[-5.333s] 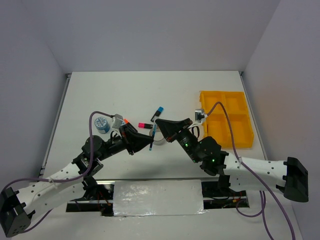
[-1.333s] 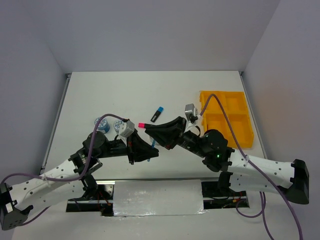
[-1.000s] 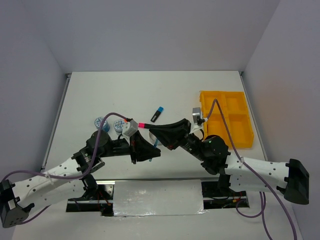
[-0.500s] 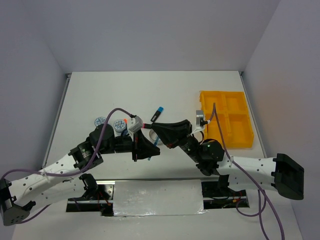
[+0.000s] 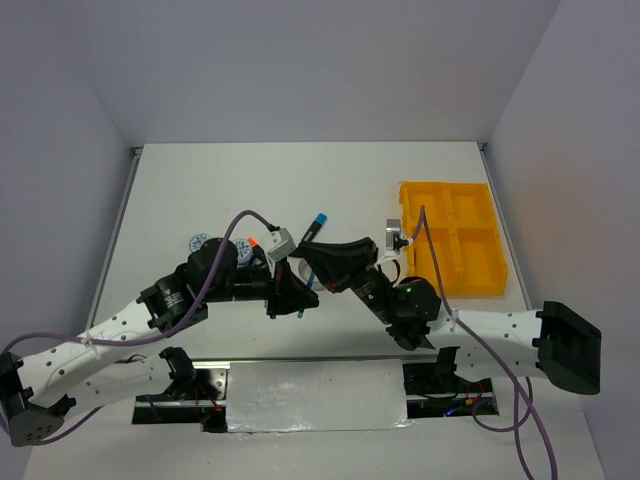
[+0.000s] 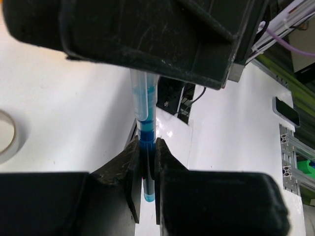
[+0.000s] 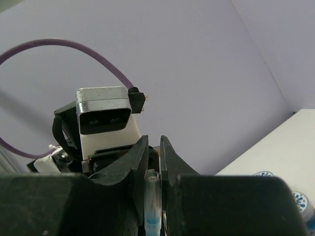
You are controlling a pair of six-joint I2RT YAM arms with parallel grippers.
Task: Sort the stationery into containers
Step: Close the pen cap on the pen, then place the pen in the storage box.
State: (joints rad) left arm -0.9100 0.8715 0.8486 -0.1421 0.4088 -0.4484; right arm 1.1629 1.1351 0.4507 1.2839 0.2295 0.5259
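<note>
A thin blue pen (image 6: 142, 105) with a clear upper barrel is held up off the white counter (image 5: 300, 180), near its middle and towards the front edge. The pen is caught between two robot grippers that meet nose to nose.

The left gripper (image 6: 147, 157) has its jaws pinched tight on the darker blue lower end. The right gripper (image 7: 153, 147) has its jaws closed almost as far on the clear end. The pen runs straight from one to the other.

The pen looks light, stiff and smooth-sided. It would likely slide or swivel in a pinch near its tip, so a hold across the middle of the barrel seems safer. If both arms pull at once, it could bend or pop free.

The yellow tray (image 5: 470, 260), split into four squares, sits well apart to the right, and its compartments look empty. On the counter to the left lie two blue-white tape rolls (image 5: 200, 243), and a blue-capped marker (image 5: 315, 224) lies mid-counter, just behind the grippers. A silvery tape ring (image 6: 7, 135) lies just beside the grippers.
</note>
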